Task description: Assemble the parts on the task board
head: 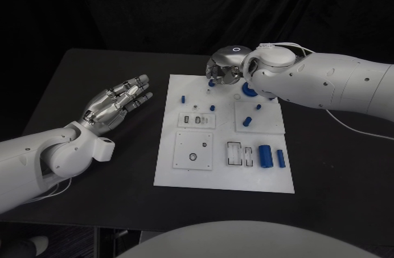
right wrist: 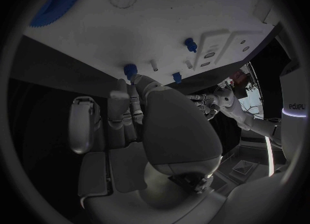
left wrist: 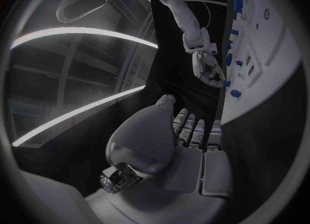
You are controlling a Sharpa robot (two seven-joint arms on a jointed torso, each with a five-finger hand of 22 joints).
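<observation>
The task board (head: 223,178) is a flat, matte white rectangular plate lying in the middle of the black counter (head: 98,76). It carries raised square panels with slots and round holes, and small glossy blue parts: a toothed blue gear (head: 247,89) at the far edge, short pegs, and two upright-lying blue cylinders (head: 265,155) near the front right.

The right robot hand (head: 221,70), polished silver metal, curls over the board's far edge, fingertips at a small blue peg (right wrist: 130,70) (whether it truly grips the peg, I cannot tell). The left robot hand (head: 115,103) rests released, fingers straight and slightly apart, beside the board.
</observation>
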